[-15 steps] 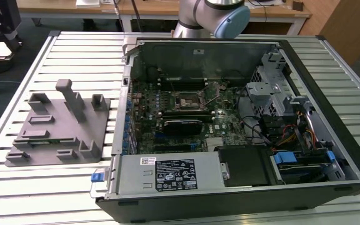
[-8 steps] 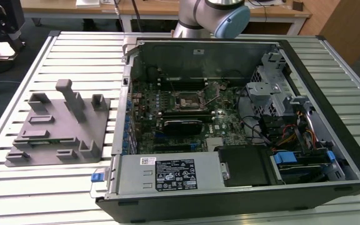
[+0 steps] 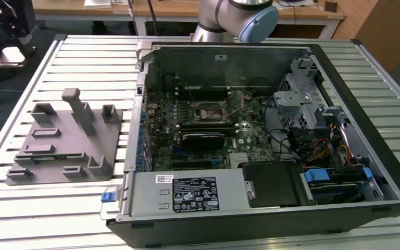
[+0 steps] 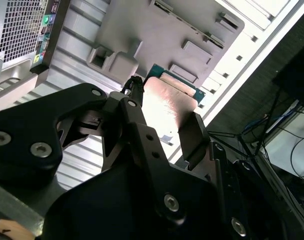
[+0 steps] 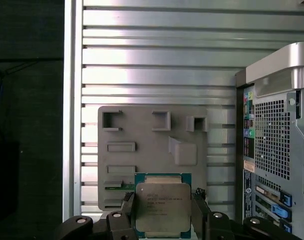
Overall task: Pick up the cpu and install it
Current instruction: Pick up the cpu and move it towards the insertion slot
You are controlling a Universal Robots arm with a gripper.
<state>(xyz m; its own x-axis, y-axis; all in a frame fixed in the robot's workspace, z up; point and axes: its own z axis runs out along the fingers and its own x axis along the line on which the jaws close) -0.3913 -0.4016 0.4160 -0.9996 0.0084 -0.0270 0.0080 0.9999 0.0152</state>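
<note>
In both wrist views my gripper (image 5: pixel 163 214) is shut on the cpu (image 5: pixel 162 206), a flat square chip with a silver top and a green edge. One black finger presses each of two opposite sides (image 5: pixel 128 210). The second wrist view shows the cpu (image 4: pixel 168 106) tilted between the fingers of the gripper (image 4: pixel 164 117). It hangs well above the grey holder tray (image 5: pixel 152 145), over the tray's edge. In the exterior view the motherboard socket (image 3: pixel 209 111) lies open inside the computer case, far from the grey tray (image 3: pixel 68 140).
The open computer case (image 3: pixel 255 130) lies on the slatted metal table (image 3: pixel 89 57), with its rear panel (image 5: pixel 272 150) beside the tray. A black heatsink block (image 3: pixel 203 139) sits below the socket. The arm's base (image 3: pixel 235 15) stands behind the case. Dark floor lies beyond the table edge (image 5: pixel 69 125).
</note>
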